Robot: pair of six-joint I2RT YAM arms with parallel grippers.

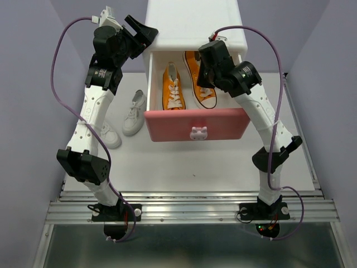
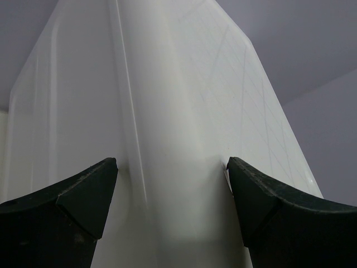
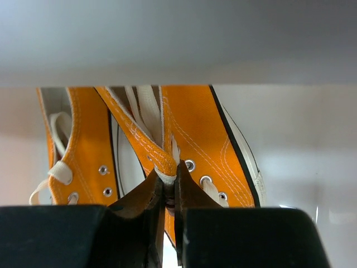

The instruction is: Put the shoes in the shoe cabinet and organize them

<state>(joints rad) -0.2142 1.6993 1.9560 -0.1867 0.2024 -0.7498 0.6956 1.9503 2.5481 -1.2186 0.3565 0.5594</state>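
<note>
Lying inside drawer (image 1: 195, 125), orange sneaker (image 3: 195, 134) clamped in right tool (image 3: 170, 176), left tool (image 2: 173, 167) apart astride cabinet (image 2: 184, 100)

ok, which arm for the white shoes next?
Likely left. The left fingers stand open at the cabinet corner, and both white shoes lie on the table on that side. The right fingers are shut on an orange shoe in the open drawer.

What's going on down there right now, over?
Left end effector open astride cabinet corner. Right end effector shut on right orange shoe in open drawer. White shoes on table; nothing blocking.
</note>
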